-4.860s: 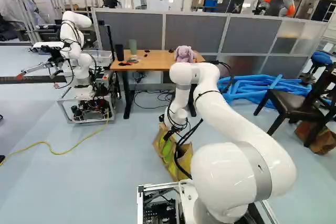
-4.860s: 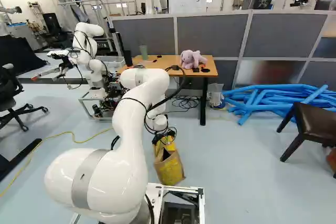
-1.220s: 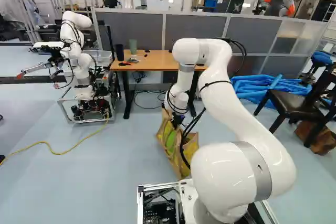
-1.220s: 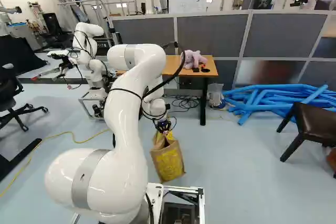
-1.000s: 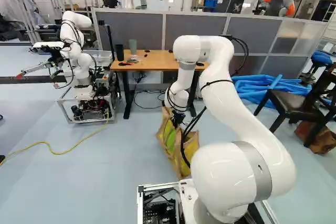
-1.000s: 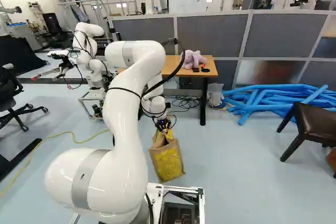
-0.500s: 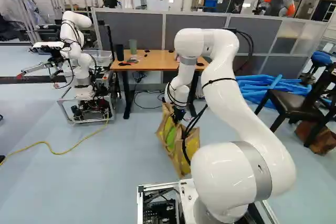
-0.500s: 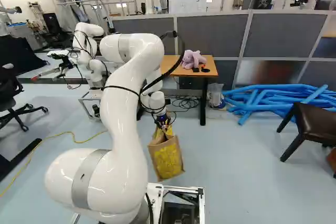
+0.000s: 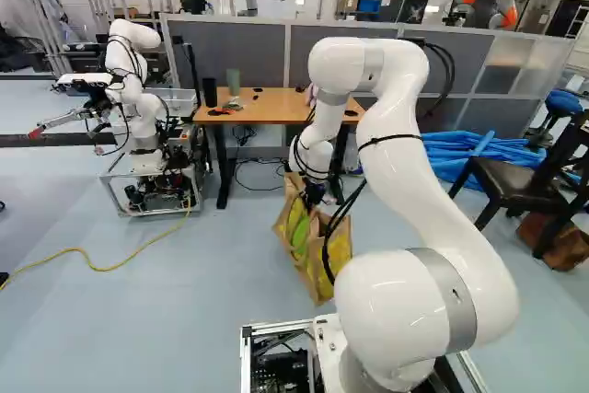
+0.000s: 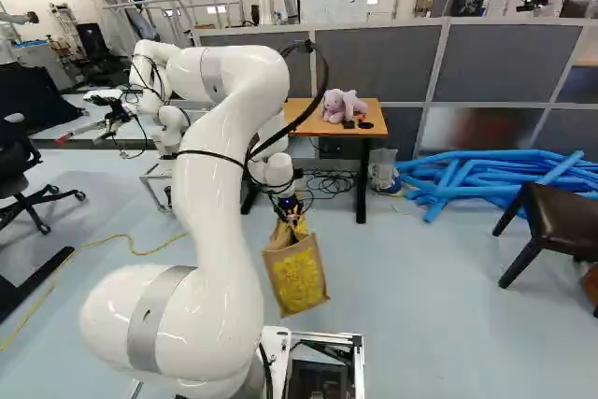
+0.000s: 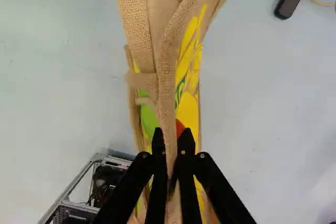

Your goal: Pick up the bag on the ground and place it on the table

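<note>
Pinching a flat, coarse-woven handle (image 11: 167, 93) of the tan burlap bag (image 10: 299, 277) between both fingers of the black gripper (image 10: 293, 217). Hanging at six o'clock beneath, boxy, tilted, printed yellow; hard to tell whether touching the floor (image 10: 420, 324). In the right base view, toward one o'clock from the bag, up to a smooth wooden table (image 10: 301, 117) with a soft lilac plush toy (image 10: 344, 106) on top; toward two, across to rounded blue tubes (image 10: 486, 170).

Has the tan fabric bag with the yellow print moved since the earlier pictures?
Yes, upward: in the right base view the bag's bottom now sits higher above the silver metal base frame.
</note>
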Robot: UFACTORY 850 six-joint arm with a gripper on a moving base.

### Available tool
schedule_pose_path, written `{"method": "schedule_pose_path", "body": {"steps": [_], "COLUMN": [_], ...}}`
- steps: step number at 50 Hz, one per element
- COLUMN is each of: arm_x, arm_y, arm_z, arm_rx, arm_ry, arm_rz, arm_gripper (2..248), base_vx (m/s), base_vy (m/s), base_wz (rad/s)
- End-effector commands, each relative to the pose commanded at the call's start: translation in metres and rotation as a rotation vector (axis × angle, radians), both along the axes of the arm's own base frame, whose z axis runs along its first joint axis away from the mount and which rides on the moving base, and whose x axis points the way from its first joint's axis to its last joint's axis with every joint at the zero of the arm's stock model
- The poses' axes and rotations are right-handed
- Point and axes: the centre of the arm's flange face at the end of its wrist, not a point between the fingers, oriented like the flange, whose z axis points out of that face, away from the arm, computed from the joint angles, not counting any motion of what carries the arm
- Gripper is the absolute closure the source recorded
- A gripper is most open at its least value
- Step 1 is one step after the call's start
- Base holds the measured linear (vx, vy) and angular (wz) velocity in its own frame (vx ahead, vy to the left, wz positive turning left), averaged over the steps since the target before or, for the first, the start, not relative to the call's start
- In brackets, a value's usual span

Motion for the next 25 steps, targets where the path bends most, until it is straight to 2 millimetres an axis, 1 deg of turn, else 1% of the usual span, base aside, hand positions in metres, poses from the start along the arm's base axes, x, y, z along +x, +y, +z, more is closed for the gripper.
{"method": "schedule_pose_path", "body": {"steps": [25], "arm_x": [0.005], "arm_y": [0.000], "arm_z": [0.037], "arm_rx": [0.001], "arm_ry": [0.007], "arm_rz": [0.000], "arm_gripper": [227], "base_vx": [0.000], "base_vy": [0.000], "base_wz": [0.000]}}
